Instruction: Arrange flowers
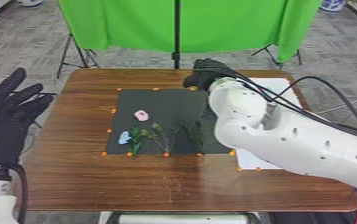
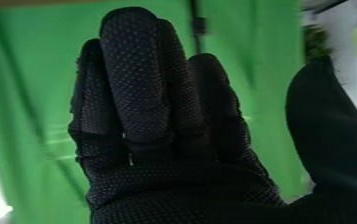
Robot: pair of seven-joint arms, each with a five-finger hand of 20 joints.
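R robot hand point(image 1: 209, 73) w/ fingers str., thumb apart.

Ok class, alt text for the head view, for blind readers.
A pink flower, blue flower and green sprigs lie on a dark mat; the robot's right hand is near the far table edge, its open left hand at left.

The tabletop point(image 1: 94, 185) is of brown wood. On it lies a dark mat point(image 1: 157, 102), which is to the right of the left hand point(image 1: 4, 120) and mostly nearer to the robot than the right hand point(image 1: 208, 75). A white sheet point(image 1: 255, 160), partly hidden, lies to the right of this hand.
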